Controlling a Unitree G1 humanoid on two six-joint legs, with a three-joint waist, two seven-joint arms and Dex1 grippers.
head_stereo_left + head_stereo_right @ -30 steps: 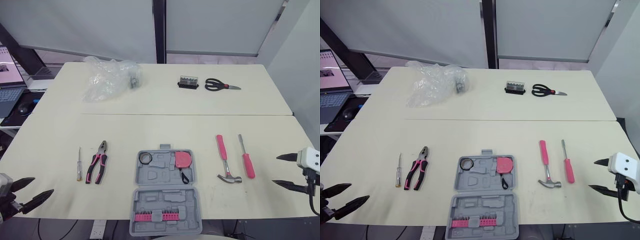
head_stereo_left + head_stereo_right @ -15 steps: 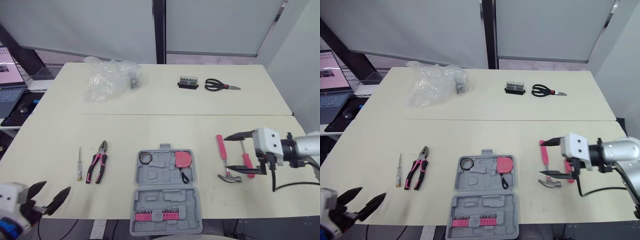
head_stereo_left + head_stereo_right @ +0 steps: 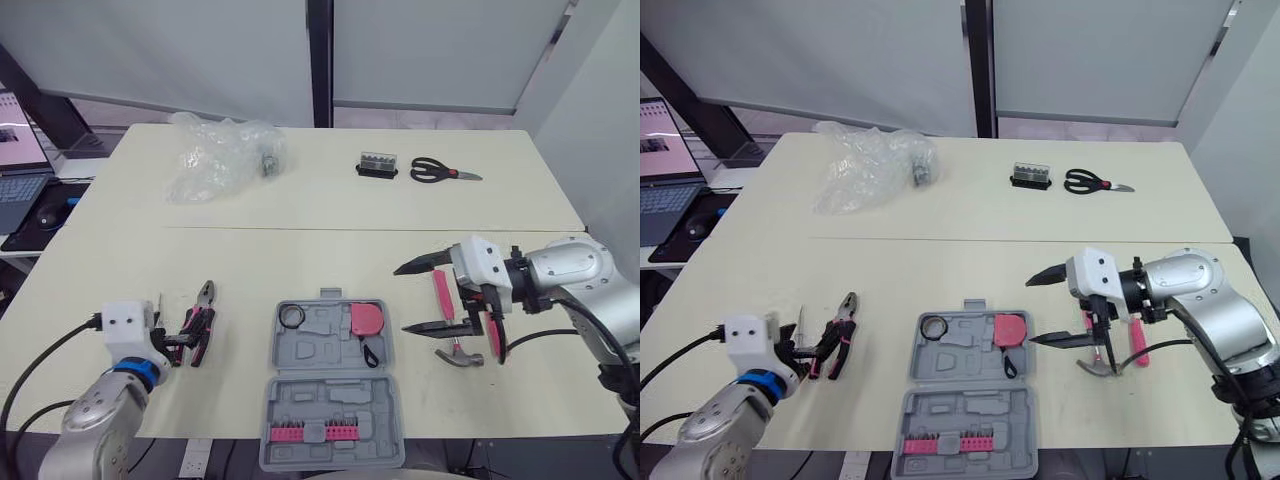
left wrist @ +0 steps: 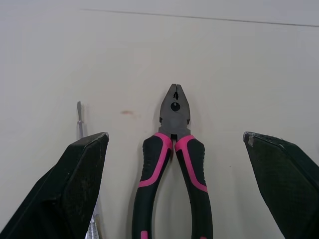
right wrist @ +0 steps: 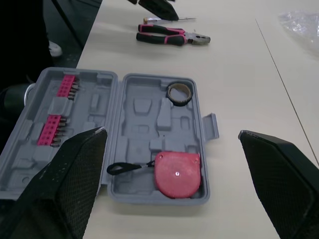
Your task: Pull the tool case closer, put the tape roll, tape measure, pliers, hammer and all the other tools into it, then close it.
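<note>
The grey tool case (image 3: pixel 333 385) lies open at the table's near edge. A black tape roll (image 3: pixel 291 317) and a pink tape measure (image 3: pixel 367 319) rest in its far half. Black-and-pink pliers (image 4: pixel 173 164) lie left of the case, beside a thin screwdriver (image 3: pixel 158 318). My left gripper (image 3: pixel 183 338) is open just above them, with a finger on each side of the handles. A pink hammer (image 3: pixel 443 298) and a red screwdriver (image 3: pixel 494 340) lie right of the case. My right gripper (image 3: pixel 401 299) hangs open over the hammer, pointing at the case and holding nothing.
At the far side of the table are a crumpled clear plastic bag (image 3: pixel 215 155), a small black bit holder (image 3: pixel 377 164) and scissors (image 3: pixel 443 172). A laptop (image 3: pixel 18 175) stands on a side desk beyond the table's left edge.
Both arms came in from the near corners. The left gripper moved up to the pliers. The right gripper swung left over the hammer towards the case.
</note>
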